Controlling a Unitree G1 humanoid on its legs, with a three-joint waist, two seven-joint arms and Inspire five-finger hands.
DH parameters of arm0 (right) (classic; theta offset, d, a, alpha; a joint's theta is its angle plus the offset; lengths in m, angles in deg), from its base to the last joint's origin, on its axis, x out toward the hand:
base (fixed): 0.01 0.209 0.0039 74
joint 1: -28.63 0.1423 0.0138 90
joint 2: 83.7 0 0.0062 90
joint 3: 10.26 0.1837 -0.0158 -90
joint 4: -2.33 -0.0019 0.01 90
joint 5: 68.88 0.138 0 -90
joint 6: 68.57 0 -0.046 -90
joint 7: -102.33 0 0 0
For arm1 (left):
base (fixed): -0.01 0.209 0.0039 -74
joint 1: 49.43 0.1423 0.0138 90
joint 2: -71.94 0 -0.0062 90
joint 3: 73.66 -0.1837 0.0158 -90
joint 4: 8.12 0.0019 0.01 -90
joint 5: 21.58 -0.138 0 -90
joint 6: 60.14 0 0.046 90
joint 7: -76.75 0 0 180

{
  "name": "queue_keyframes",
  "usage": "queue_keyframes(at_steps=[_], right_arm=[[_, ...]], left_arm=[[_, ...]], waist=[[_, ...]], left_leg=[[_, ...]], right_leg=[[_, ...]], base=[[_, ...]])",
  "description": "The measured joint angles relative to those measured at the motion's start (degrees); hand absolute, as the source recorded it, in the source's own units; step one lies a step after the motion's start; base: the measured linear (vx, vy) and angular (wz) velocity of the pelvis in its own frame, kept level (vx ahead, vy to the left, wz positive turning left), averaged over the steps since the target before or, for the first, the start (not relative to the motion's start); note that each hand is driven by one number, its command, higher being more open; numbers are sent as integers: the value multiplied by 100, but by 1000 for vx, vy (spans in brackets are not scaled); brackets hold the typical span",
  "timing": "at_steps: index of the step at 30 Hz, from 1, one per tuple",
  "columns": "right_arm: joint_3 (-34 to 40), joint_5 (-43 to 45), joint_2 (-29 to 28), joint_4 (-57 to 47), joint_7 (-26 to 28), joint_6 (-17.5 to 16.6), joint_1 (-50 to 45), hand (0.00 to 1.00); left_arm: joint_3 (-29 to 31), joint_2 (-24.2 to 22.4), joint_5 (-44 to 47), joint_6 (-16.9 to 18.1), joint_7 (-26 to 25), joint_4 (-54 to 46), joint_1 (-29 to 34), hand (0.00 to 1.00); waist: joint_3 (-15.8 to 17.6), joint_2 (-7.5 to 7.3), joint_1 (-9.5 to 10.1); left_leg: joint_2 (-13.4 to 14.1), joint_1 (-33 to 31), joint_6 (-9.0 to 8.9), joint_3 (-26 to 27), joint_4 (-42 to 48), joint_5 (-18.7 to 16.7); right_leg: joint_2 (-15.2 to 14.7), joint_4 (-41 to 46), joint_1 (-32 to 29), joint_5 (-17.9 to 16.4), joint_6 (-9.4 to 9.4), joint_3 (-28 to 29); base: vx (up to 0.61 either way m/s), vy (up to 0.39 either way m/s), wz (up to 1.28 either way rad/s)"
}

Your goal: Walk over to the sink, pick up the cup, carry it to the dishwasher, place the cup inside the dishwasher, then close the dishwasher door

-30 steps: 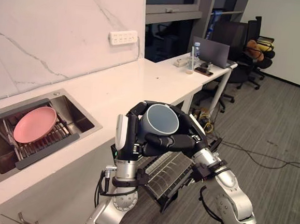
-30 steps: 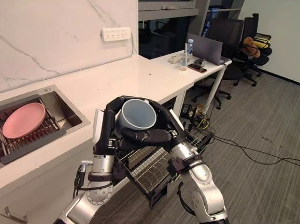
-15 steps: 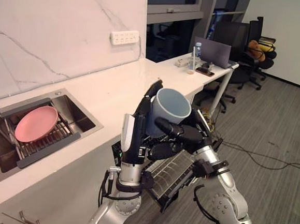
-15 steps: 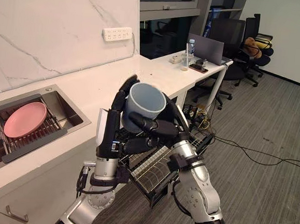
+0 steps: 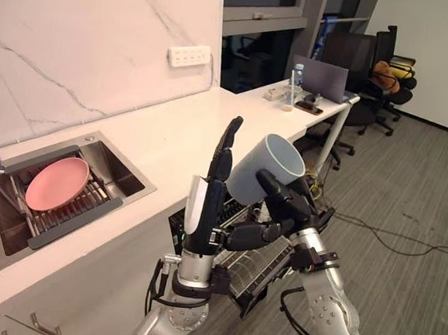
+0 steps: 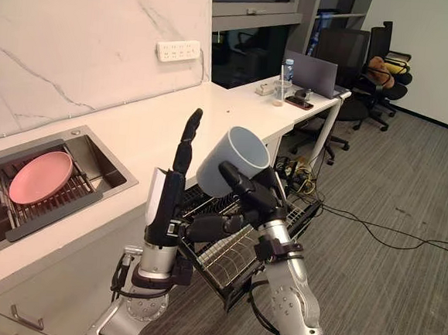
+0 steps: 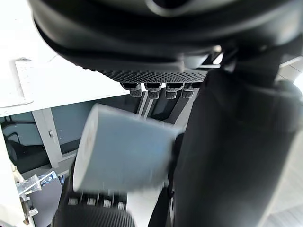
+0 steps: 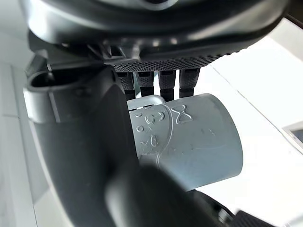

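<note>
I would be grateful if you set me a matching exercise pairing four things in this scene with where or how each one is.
Things:
1 cup
2 plate
3 left hand
4 laptop

Place or state:
A on the desk
B in the sink
C in the right hand
D open, fingers straight

Pairs: 1-C, 2-B, 3-D, 4-A.

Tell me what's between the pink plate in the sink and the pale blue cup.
In the left eye view: the steel sink's rim, bare white countertop, then the left hand beside the pale blue cup.
</note>
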Motion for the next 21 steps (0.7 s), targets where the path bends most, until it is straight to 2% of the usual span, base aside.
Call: queue_keyframes(at_steps=[2,4,5,6,8,12,15,18,21], right_arm=[[249,-5,1,23,-27,-68,-22,0],[445,-75,4,34,-52,-93,-34,0],[568,-221,11,36,-73,-98,-48,0],[630,-309,14,36,-74,-102,-70,0],[823,-746,117,48,-124,-80,-196,0],[1126,-1408,410,424,-162,126,-226,0],[1245,-1860,792,958,-160,444,-159,0],[1240,-2145,1079,1493,-155,690,-68,0],[1224,-2429,1305,2063,-159,774,126,0]], left_arm=[[80,23,638,-79,792,78,105,100],[108,55,1145,-242,1336,206,199,100],[108,77,1529,-430,1676,334,250,100],[109,91,1678,-509,1803,421,272,100],[171,127,2177,-896,2252,782,386,100],[237,182,2586,-1412,2680,1368,571,100],[155,379,2901,-1941,3125,1881,675,100],[165,474,3037,-2258,3210,2141,891,100],[179,569,3235,-2297,3226,2262,1008,100]], waist=[[3,-4,-1],[8,-11,-7],[10,-14,-11],[12,-17,-13],[22,-31,-13],[79,-81,-19],[104,-115,-1],[114,-113,3],[197,-89,10]], left_leg=[[-1,-1,0,0,0,0],[0,-8,0,2,0,0],[0,-10,0,3,0,0],[0,-13,0,3,0,0],[0,-36,0,-2,0,0],[-11,-79,4,-75,0,6],[-22,-137,16,-175,0,29],[-31,-184,27,-282,1,53],[-62,-191,36,-508,1,111]], right_leg=[[0,-3,-1,0,0,3],[1,-4,-7,0,0,8],[1,-6,-8,0,0,12],[1,-8,-9,0,0,12],[1,-11,-12,1,2,2],[-8,-22,-9,3,5,-69],[-20,-63,-2,5,8,-158],[-20,-90,28,5,9,-281],[-32,-93,125,4,15,-509]], base=[[0,0,0],[0,0,0],[0,0,0],[0,0,0],[0,0,0],[-2,-2,9],[-7,-11,17],[7,-18,18],[-23,-14,35]])
